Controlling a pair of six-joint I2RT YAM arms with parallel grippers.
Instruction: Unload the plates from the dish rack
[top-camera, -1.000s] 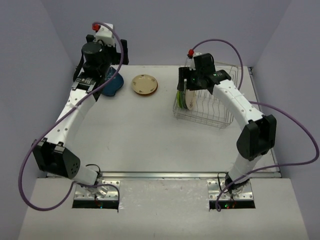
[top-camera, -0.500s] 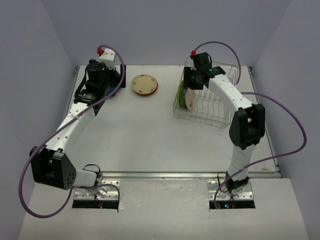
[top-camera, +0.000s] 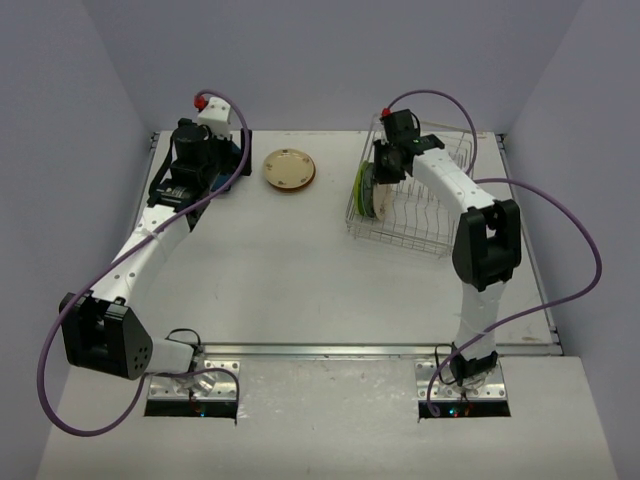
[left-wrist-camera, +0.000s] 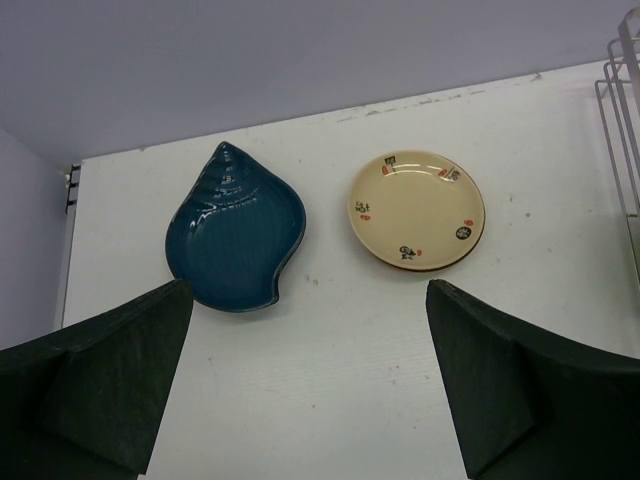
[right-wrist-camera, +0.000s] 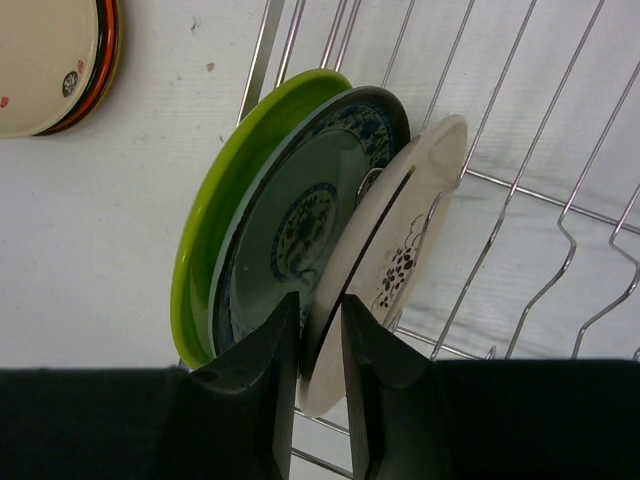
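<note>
**Gripping the cream floral plate at its rim, inside the rack**

The right pincer (right-wrist-camera: 320, 300) is reached down into the near-left end of the dish rack (top-camera: 440, 235). It is narrowed onto the rim of the cream floral plate (right-wrist-camera: 410, 230), and the gap between the fingers is filled by the plate's edge. This plate stands on edge and leans away from its neighbours. Just beside it stand a blue-patterned plate (right-wrist-camera: 290, 230) and, outermost, a lime green plate (right-wrist-camera: 200, 270), packed close together.

The left pincer (left-wrist-camera: 308, 290) is held wide and empty above the counter (top-camera: 280, 270). Two plates already lie flat there: a shell-shaped blue plate (left-wrist-camera: 238, 228) and a cream plate with red and black marks (left-wrist-camera: 417, 210). An orange-rimmed edge is seen beneath the latter.

The lift-out is judged the step in hand, with three plates left in the rack.

Several risks are foreseen. One finger is wedged between the floral plate and the blue-patterned one, so the neighbour may be dragged up or tipped. Only a thin rim is held, so the plate may pivot or slip. If it is drawn out at a slant, a wire divider (right-wrist-camera: 520, 190) may be caught and the rack shifted.
</note>
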